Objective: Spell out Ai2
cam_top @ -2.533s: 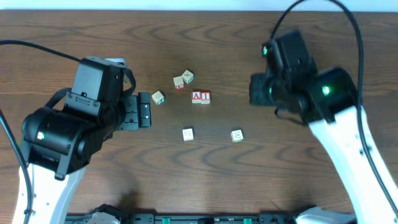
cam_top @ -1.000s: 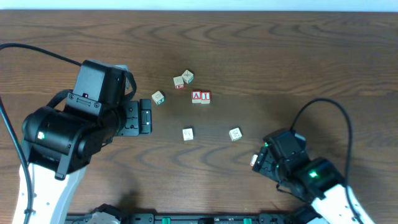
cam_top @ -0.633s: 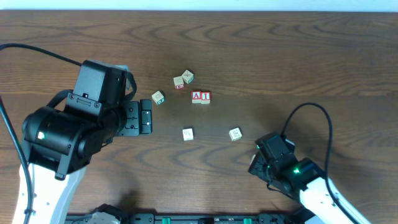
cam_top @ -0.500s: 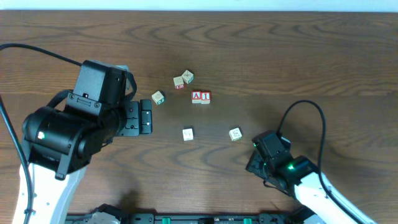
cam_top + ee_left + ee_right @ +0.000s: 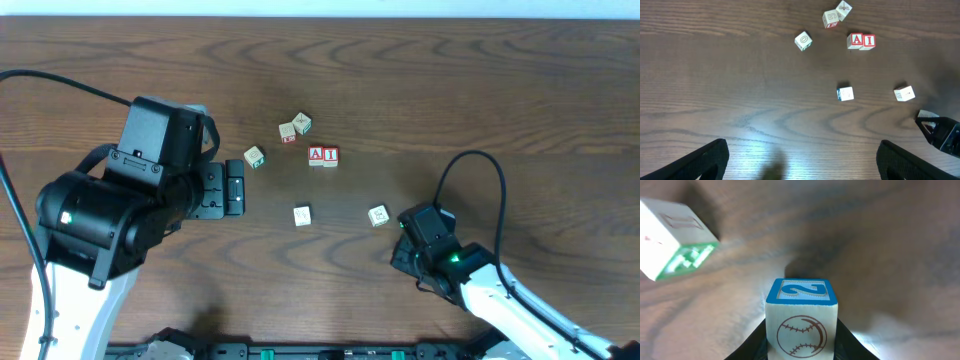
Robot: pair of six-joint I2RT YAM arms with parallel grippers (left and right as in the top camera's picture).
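Observation:
The red A block [image 5: 316, 154] and red I block [image 5: 330, 155] sit side by side mid-table, also in the left wrist view as A [image 5: 856, 40] and I [image 5: 868, 40]. My right gripper [image 5: 801, 347] is shut on a block with a blue 2 on top and a baseball on its side [image 5: 801, 317], low over the table. In the overhead view the right gripper [image 5: 406, 250] is at the front, just right of a pale block [image 5: 378, 215]; the 2 block is hidden under it. My left gripper [image 5: 232, 188] is open and empty, also in its wrist view [image 5: 802, 152].
Loose pale blocks lie around: one [image 5: 254, 156] near the left gripper, two [image 5: 288, 131] [image 5: 302, 123] behind the A, one [image 5: 302, 215] in front of it. A green-printed block [image 5: 675, 237] lies at the upper left of the right wrist view.
My right arm has swung from the back right of the table down to the front, then crept left toward the pale block. The left arm has not moved.

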